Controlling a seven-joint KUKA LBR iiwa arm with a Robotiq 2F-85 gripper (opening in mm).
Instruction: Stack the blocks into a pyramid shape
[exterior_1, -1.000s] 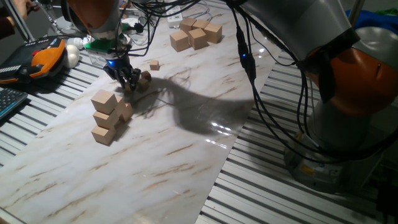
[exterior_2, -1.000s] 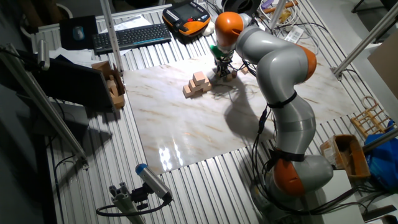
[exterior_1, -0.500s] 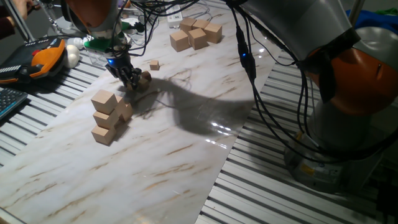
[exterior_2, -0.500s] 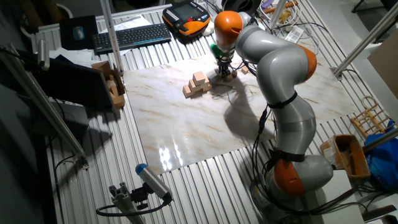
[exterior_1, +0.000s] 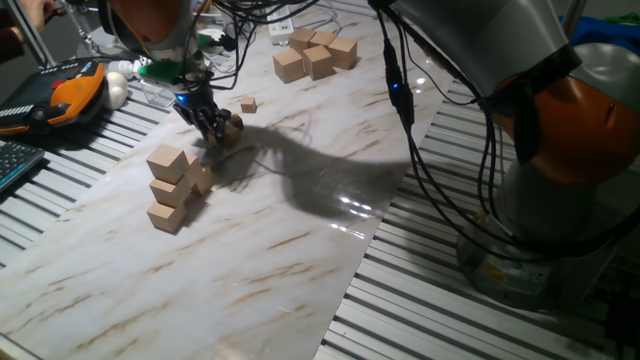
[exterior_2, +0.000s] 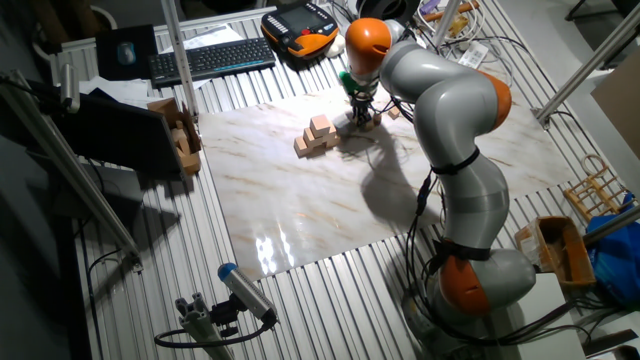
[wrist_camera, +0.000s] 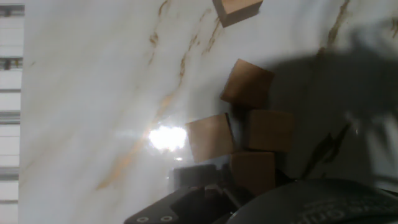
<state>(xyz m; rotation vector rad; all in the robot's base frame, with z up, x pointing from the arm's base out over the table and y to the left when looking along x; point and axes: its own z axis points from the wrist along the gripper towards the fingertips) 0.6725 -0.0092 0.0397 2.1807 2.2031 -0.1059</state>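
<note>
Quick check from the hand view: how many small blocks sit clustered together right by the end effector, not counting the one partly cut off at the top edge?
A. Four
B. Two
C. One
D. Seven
A. The hand view shows four small blocks packed together on the marble board just ahead of the end effector, with one more block apart at the top edge.

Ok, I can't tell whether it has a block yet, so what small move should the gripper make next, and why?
Probably a short, straight lift. The gripper sits low in the tight cluster of blocks, one right beside it, grip unclear; rising straight would reveal that without scattering neighbours.
</note>
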